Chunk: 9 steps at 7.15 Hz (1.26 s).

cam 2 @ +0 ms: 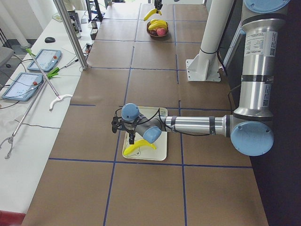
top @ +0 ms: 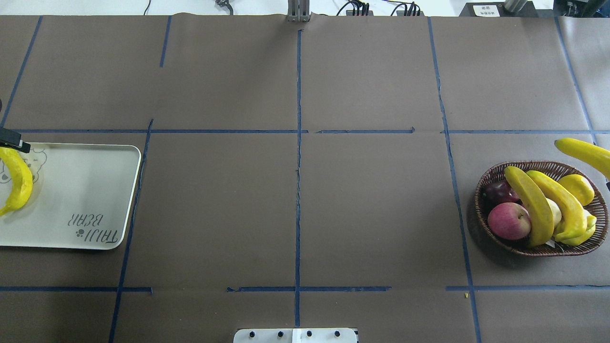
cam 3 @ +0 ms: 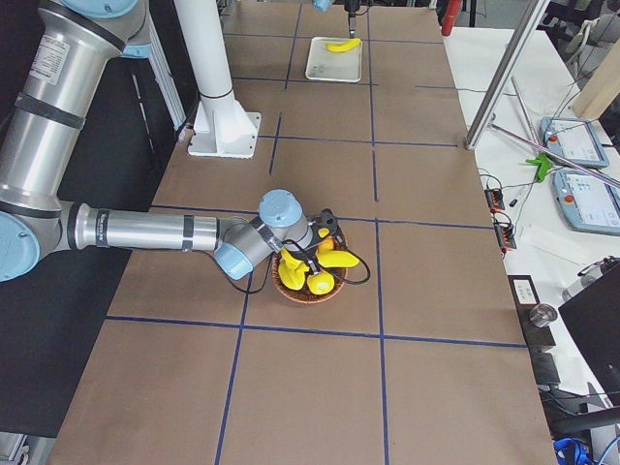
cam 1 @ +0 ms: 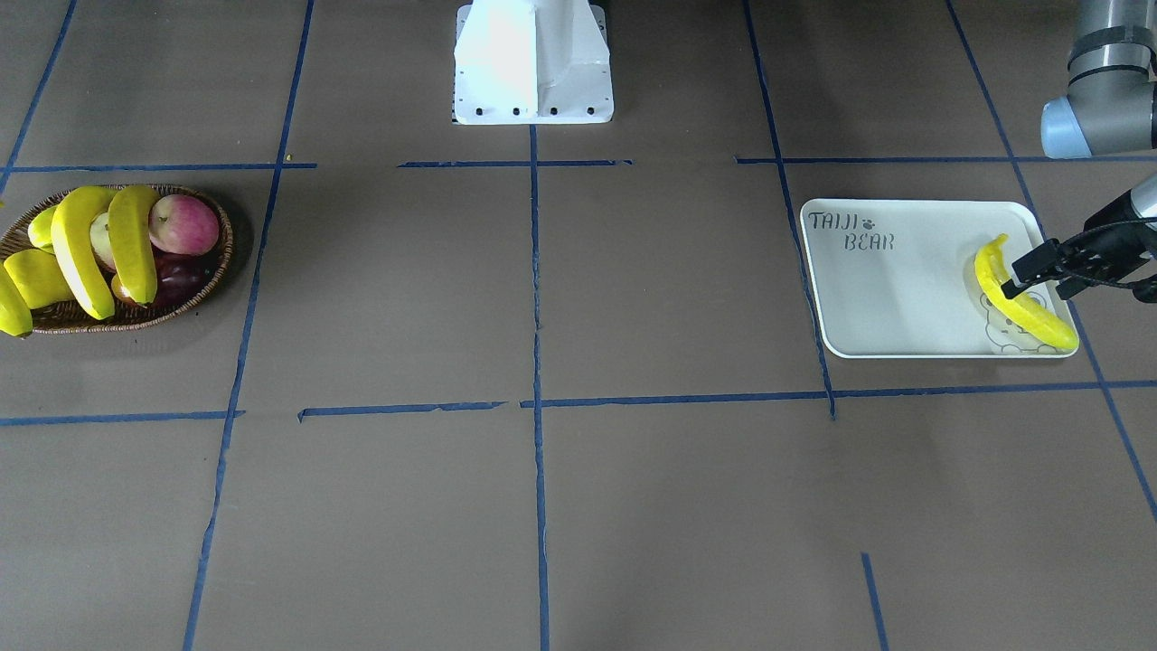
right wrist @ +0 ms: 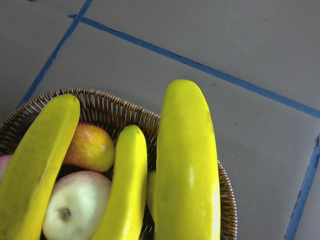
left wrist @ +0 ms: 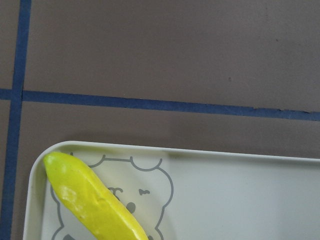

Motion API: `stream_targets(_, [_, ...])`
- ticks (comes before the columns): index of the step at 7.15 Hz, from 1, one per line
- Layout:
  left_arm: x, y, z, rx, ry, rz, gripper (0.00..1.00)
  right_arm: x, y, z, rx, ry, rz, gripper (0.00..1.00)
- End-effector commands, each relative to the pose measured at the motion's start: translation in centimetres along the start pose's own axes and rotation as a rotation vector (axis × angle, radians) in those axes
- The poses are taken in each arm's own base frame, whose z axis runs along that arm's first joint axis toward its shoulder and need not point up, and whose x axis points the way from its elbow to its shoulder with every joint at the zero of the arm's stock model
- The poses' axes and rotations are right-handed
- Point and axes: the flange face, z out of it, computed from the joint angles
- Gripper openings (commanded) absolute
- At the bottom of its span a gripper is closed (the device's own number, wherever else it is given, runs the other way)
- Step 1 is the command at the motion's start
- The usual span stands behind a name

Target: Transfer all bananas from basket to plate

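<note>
Brown paper [top: 371, 209] covered the whole table, ruled into large squares by blue tape [top: 298, 190]. The white robot base [cam 1: 533, 63] stood at the robot's edge. Across from it, a white bench [cam 2: 28, 117] carried two tablets [cam 2: 44, 59].

The plate [cam 1: 895, 298] sat at the robot's left end and the basket [top: 486, 190] at its right end, well apart, with the wide middle squares of paper between them. One banana [cam 1: 1021, 307] lay along the plate's outer rim, over the bear drawing. The left gripper [cam 1: 1017, 278] reached in low across that rim with its fingers at the banana; they stood open and did not pinch it.

Two bananas [top: 529, 205] lay across the basket, over an apple [top: 509, 220]. A raised banana [top: 584, 151] hung in the air by the basket's outer rim, near the table's end, held in the right gripper [cam 3: 325, 232].
</note>
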Motion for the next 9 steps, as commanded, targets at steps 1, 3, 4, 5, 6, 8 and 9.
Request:
stream_targets(1, [1.3,-0.1,-0.4,0.037,0.038,0.063,1.00,-1.3,-3.2,-0.6,0.029,-0.081,0.016,0.00])
stream_targets(3, [3.9,0.5,-1.0,0.114,0.133,0.165,1.00,-4.8,-10.3,-0.8,0.044,-0.179,0.114,0.00])
stream_targets(4, [7.4,1.4,0.7,0.101,0.190,0.213,1.00,-8.5,-13.7,0.2,0.040,-0.234,0.162,0.00])
stream_targets(5, [10.9,0.1,0.6,0.108,0.236,0.182,1.00,-12.7,-16.0,1.8,0.016,-0.286,0.201,0.00])
stream_targets(6, [13.8,-0.5,0.1,0.104,0.271,0.114,1.00,-18.2,-19.3,3.1,-0.001,-0.352,0.212,0.00])
stream_targets(8, [22.4,-0.6,-0.7,0.053,0.371,-0.059,1.00,-28.1,-22.9,5.1,-0.004,-0.418,0.305,0.00])
stream_targets(9, [26.1,0.5,0.1,0.006,0.403,-0.097,1.00,-32.9,-23.8,6.4,0.025,-0.429,0.328,0.00])
